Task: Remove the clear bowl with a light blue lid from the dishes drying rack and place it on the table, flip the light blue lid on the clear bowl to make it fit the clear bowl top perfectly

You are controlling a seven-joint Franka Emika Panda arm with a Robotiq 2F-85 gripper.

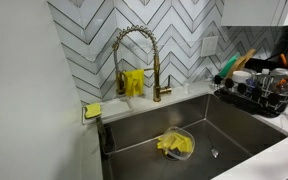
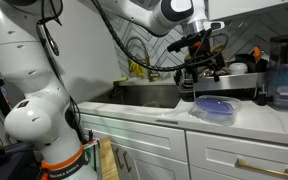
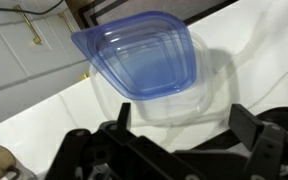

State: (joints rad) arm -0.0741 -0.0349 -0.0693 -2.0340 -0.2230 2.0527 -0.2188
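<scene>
Blue lid [image 3: 136, 55] askew, hides pt of clear bowl [image 3: 202, 100].

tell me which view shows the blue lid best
The wrist view: the lid is in the upper middle of the frame, lying askew on the clear bowl. An exterior view shows it small and far off; elsewhere it is out of frame.

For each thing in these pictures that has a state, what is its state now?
clear bowl: upright on the counter, out of the rack.
light blue lid: lying on the bowl, askew, not seated on the rim.
gripper: open, above the bowl, holding nothing.
dishes drying rack: beside the sink, crowded with dishes and utensils.
faucet: no water seen running.
</scene>
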